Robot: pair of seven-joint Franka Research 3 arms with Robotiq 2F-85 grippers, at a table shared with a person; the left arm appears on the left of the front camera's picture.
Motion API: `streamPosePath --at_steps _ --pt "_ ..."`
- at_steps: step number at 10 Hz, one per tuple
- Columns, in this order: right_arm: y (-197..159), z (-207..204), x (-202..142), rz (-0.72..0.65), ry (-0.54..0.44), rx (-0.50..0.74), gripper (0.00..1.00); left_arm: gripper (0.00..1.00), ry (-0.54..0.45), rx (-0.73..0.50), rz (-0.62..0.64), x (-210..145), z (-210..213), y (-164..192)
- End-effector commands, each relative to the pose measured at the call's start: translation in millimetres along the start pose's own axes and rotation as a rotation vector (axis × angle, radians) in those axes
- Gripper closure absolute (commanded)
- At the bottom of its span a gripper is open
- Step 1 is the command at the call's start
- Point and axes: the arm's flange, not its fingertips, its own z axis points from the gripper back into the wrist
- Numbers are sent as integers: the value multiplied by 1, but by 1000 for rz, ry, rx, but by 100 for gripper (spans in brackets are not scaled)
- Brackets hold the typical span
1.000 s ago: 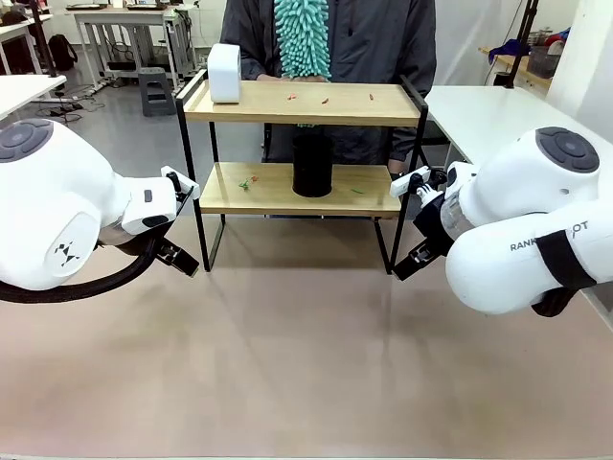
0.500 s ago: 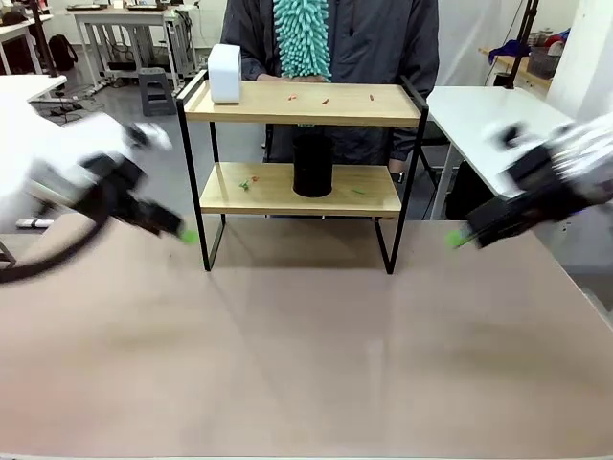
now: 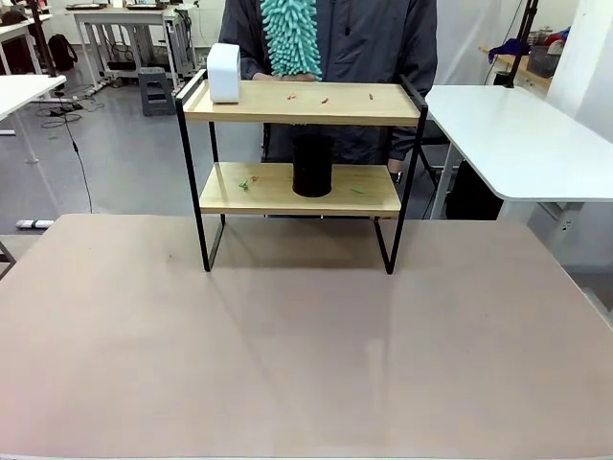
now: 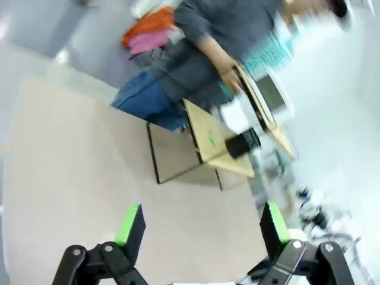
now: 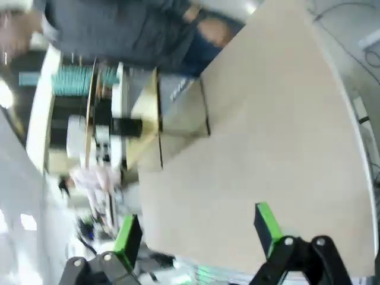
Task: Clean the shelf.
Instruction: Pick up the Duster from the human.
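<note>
The left gripper hangs high over the table, and its two green-tipped fingers stand wide apart with nothing between them. The right gripper is the same: fingers apart, holding nothing.

The big flat pinkish-brown table is bare at the near side. At its far edge, in the middle, stands the two-level shelf with light wooden boards in a thin black metal frame.

It looks stiff and hard, not floppy. I think it is fairly light but wide, so the best place to hold it is by its thin black bars at the sides. The boards look smooth and slippery.

A white boxy thing sits on the top board at the left, and a black round can sits on the low board. Both could tip if the shelf is bumped. Tiny red crumbs lie on top and small green bits below.

Behind the shelf, a person in a grey jacket holds a fluffy teal duster.
</note>
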Motion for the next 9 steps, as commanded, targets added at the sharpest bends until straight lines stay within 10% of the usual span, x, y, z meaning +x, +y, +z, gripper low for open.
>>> streamPosePath --at_steps 1,2,9 --pt "30 -8 -13 141 110 -10 0 0 -35 67 219 -65 -85 46" --pt "30 -8 -13 141 110 -10 0 0 0 0 0 0 0 0" --pt "30 -8 -13 141 110 -10 0 0 0 0 0 0 0 0"
